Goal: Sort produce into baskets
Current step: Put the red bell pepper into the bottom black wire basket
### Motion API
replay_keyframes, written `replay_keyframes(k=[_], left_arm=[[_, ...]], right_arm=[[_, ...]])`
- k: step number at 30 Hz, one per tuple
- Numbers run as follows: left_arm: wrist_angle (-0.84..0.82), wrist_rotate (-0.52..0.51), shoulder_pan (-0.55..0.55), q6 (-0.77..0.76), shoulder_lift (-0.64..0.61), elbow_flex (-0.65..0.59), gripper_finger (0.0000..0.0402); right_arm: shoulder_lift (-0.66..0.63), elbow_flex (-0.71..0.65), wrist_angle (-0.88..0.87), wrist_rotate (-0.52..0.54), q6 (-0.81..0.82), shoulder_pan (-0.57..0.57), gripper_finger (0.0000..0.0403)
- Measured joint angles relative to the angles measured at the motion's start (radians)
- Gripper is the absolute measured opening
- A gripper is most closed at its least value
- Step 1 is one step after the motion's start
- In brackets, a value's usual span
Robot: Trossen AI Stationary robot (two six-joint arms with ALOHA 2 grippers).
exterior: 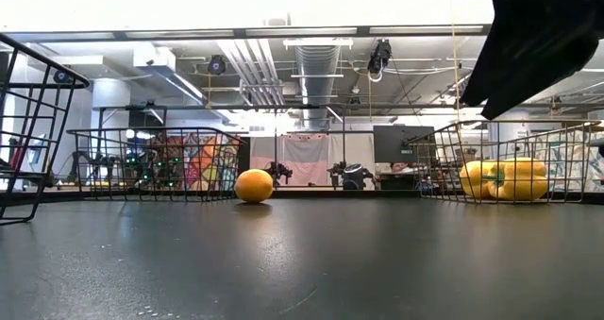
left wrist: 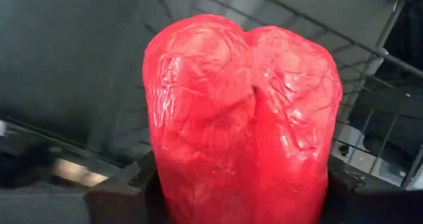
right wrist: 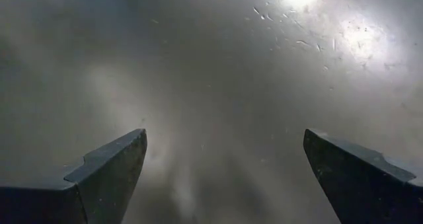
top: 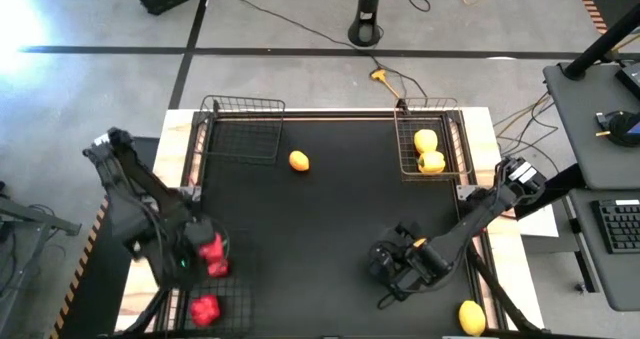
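Note:
My left gripper (top: 203,257) is at the table's near left, shut on a lumpy red pepper (left wrist: 241,118). Wire mesh (left wrist: 370,59) shows behind the pepper in the left wrist view. A second red pepper (top: 205,310) lies nearer the front edge, below the held one. My right gripper (right wrist: 225,145) stands open over the bare black mat at the near right (top: 388,274), with nothing between its fingers. One lemon (top: 299,160) rests on the mat toward the far side. Another lemon (top: 471,317) lies at the near right corner. My left gripper pinches the red pepper between its two fingers (left wrist: 122,194), one on each of its opposite sides (left wrist: 168,184). The fingers point steeply down. The pepper's lobed end sticks out past the fingertips, and the pepper is lifted clear of the table.
An empty wire basket (top: 241,129) stands at the far left. Another wire basket (top: 405,139) at the far right holds two yellow peppers (top: 428,151). A further basket's wires (exterior: 28,122) show at the left in the low view. The mat's middle is bare.

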Motion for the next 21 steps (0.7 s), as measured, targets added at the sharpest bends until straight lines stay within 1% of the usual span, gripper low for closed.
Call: replay_keyframes(k=[2,4,7,11,14,17,21], left_arm=[[0.062,0.019,-0.016,-0.018,0.053,-0.012,0.0217],[0.14,0.067,-0.019,-0.015,0.108,-0.023,0.0218],[0.194,0.114,-0.018,0.008,0.189,-0.03,0.0219],[0.21,0.134,-0.015,0.013,0.268,-0.03,0.0219],[0.217,0.145,-0.015,-0.03,0.312,-0.02,0.0226],[0.224,0.163,-0.016,-0.038,0.354,0.003,0.0243],[0.216,0.188,-0.003,-0.093,0.405,0.021,0.0273]], right_arm=[[0.0,0.0,0.003,0.001,-0.026,-0.006,0.04],[0.0,0.0,0.003,0.001,-0.056,-0.016,0.04],[0.0,0.0,0.005,0.006,-0.112,-0.033,0.04],[0.0,0.0,0.016,0.026,-0.178,-0.057,0.04],[0.0,0.0,0.026,0.026,-0.223,-0.071,0.04],[0.0,0.0,0.043,0.026,-0.249,-0.075,0.04],[0.0,0.0,0.044,0.025,-0.254,-0.073,0.04]])
